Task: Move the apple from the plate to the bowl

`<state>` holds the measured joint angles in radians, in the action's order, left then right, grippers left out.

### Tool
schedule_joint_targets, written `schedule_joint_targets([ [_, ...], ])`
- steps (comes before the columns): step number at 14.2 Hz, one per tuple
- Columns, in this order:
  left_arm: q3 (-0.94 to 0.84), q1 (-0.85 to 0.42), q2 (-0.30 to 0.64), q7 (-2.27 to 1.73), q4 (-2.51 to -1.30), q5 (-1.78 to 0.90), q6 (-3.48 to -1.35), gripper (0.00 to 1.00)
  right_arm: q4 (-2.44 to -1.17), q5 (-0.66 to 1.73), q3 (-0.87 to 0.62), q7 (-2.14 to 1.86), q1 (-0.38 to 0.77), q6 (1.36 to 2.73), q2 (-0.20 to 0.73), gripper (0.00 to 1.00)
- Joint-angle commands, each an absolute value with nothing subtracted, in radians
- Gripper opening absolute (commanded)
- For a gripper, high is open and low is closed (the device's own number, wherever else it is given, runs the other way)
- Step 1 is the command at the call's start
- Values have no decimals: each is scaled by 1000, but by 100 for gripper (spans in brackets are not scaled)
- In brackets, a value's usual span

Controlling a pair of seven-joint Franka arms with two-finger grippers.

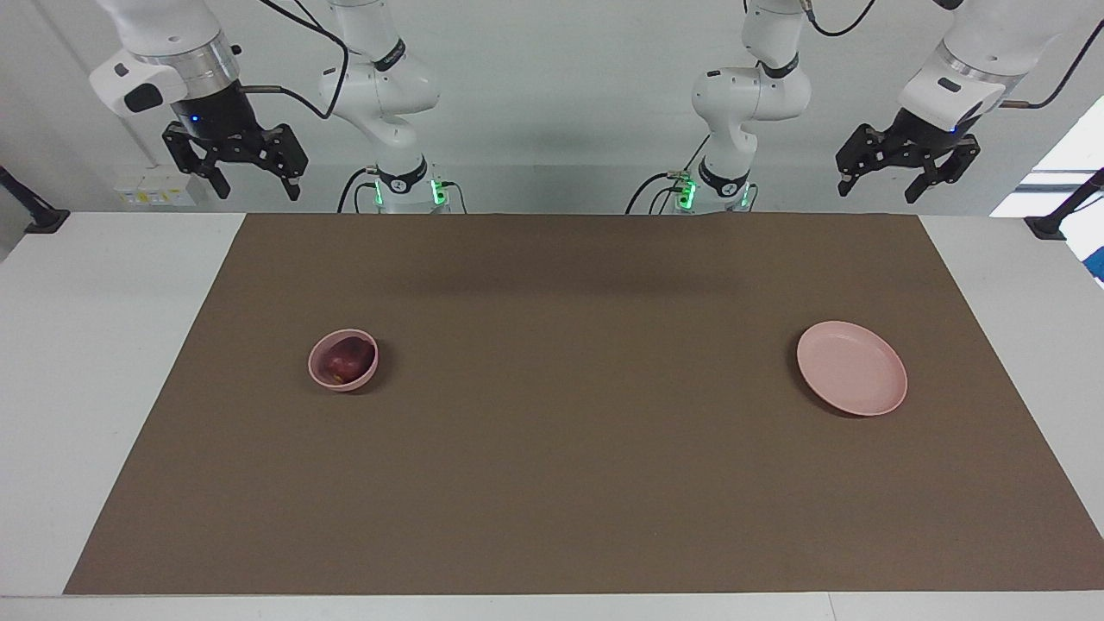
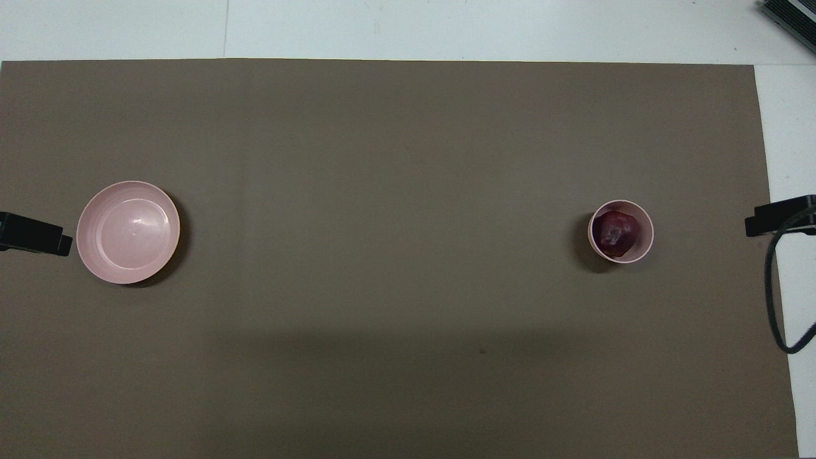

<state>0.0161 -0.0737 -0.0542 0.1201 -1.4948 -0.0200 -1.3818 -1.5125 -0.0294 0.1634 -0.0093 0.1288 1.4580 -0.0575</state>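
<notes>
Apple (image 1: 347,359) sits inside the bowl (image 1: 321,376) in the facing view, toward the right arm's end of the brown mat (image 1: 569,483); the plate (image 1: 851,379) lies bare toward the left arm's end. Right gripper (image 1: 237,168) and left gripper (image 1: 906,166) hang raised near their bases, fingers apart, holding nothing.

Overhead, the apple (image 2: 614,232) fills the bowl (image 2: 644,245); being roundish, it shows no clear long axis or heading. No transfer has taken place; the apple is still in the bowl.
</notes>
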Motion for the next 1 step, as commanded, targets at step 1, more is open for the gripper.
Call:
schedule_joint_targets([
  [1, 25, -87, -58, 129, -1482, -6, -1365, 100, -1542, -37, 158, -20, 123, 1470, -81, 100],
])
